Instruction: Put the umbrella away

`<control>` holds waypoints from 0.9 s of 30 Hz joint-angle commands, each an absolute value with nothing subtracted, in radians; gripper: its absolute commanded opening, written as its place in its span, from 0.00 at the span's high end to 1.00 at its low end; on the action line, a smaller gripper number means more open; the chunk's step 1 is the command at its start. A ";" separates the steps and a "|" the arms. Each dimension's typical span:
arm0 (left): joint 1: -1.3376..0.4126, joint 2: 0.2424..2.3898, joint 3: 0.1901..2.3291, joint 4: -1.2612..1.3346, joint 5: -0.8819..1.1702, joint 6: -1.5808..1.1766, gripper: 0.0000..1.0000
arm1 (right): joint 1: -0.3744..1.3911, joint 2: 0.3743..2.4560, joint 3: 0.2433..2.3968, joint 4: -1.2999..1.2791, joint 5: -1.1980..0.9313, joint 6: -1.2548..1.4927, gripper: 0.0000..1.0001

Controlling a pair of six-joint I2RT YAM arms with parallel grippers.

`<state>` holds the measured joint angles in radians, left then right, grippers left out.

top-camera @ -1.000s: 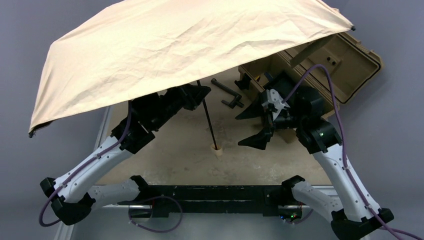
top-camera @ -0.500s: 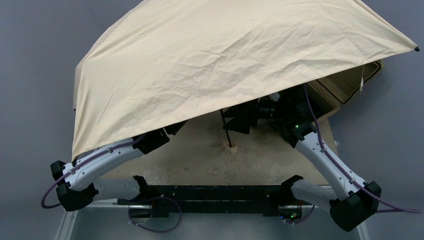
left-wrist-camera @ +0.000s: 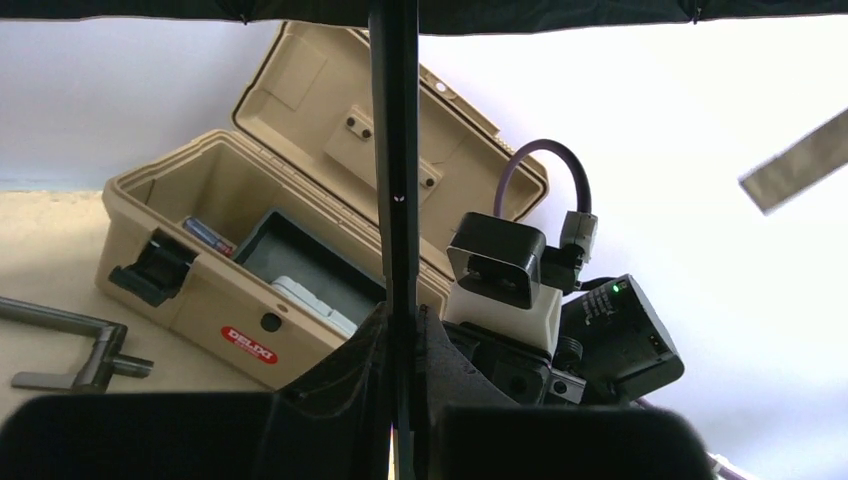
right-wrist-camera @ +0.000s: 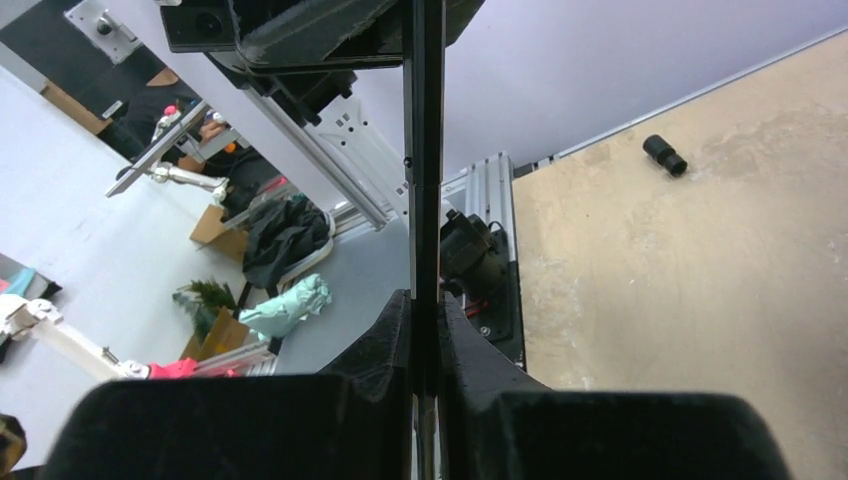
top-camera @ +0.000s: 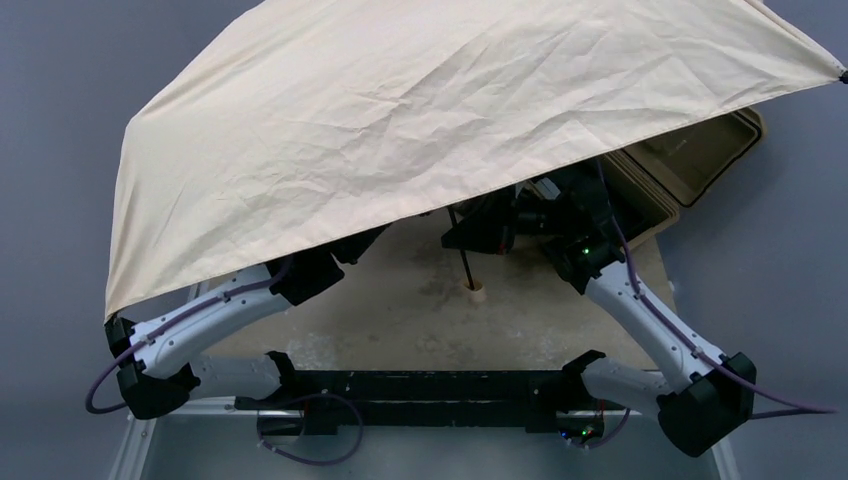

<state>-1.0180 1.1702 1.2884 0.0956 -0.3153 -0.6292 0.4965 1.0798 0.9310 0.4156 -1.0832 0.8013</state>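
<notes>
umbrella (top-camera: 400, 130) open, canopy (top-camera: 600, 90) over table (top-camera: 420, 320), knob (top-camera: 475, 291) down above the tabletop. right gripper (right-wrist-camera: 425, 310) and left gripper (left-wrist-camera: 400, 325) both clamped on its near-upright shaft (left-wrist-camera: 393, 150); left probably nearer canopy, hidden from above.

White shells and black joints made up the left arm (top-camera: 200, 320) and right arm (top-camera: 645, 312); each carried a purple cable (top-camera: 95, 395). A green light (top-camera: 584, 253) glowed near the black right gripper (right-wrist-camera: 425, 330).

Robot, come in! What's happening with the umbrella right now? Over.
Left gripper shut on the umbrella shaft. Right gripper shut on it too. Canopy fully open, knob end down. Open tan case beyond it.
</notes>
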 commanded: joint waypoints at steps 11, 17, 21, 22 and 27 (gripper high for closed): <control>-0.857 1.079 1.290 0.333 -0.054 -0.730 0.24 | 0.490 0.960 0.897 0.551 -1.160 0.864 1.00; -0.837 1.095 1.301 0.349 -0.077 -0.745 0.32 | 0.489 0.920 0.884 0.455 -1.150 0.757 1.00; -0.836 1.087 1.283 0.380 -0.078 -0.757 0.44 | 0.480 0.908 0.873 0.454 -1.148 0.754 1.00; -0.836 1.084 1.281 0.378 -0.074 -0.755 0.49 | 0.477 0.905 0.870 0.453 -1.147 0.754 1.00; -0.836 1.064 1.286 0.341 -0.062 -0.741 1.00 | 0.466 0.897 0.856 0.449 -1.137 0.747 1.00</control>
<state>-0.8425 1.0927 1.2716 0.3149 -0.0898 -0.7464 0.4747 0.9237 0.8558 0.3859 -1.1507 0.7994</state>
